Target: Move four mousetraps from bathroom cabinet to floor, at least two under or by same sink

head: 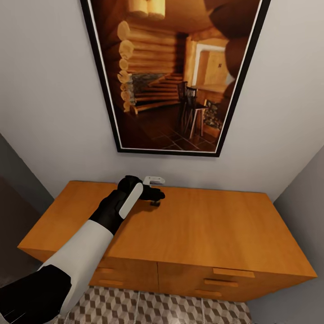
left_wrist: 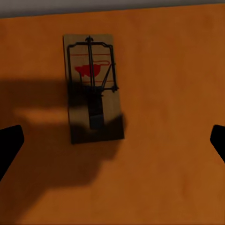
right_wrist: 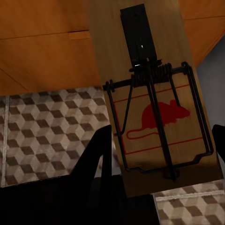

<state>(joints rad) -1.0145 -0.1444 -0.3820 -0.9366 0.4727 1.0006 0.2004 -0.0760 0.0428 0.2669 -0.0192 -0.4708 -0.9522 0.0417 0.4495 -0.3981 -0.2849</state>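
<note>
The left gripper [head: 155, 198] hangs over the rear part of the cabinet's [head: 216, 234] flat orange-brown top, close to the wall, its fingers [left_wrist: 9, 145] spread wide with nothing between them. In the left wrist view a mousetrap [left_wrist: 93, 89] lies flat on the cabinet top between the two dark fingertips and apart from both, a brown wooden board with a dark wire bar and a red mouse print, partly covered by the gripper's shadow. The right gripper [right_wrist: 164, 154] is closed on a second mousetrap [right_wrist: 154, 108], held in front of the cabinet's front panel, with the cube-patterned bathroom floor [right_wrist: 42, 136] behind it. In the head view the left arm [head: 85, 247] reaches forward across the cabinet top, a small white fitting [head: 154, 180] sits on the gripper itself, and a large black-framed picture [head: 171, 76] of a log cabin interior hangs above. The floor tiles show below the cabinet's drawer handles [head: 233, 272].
</note>
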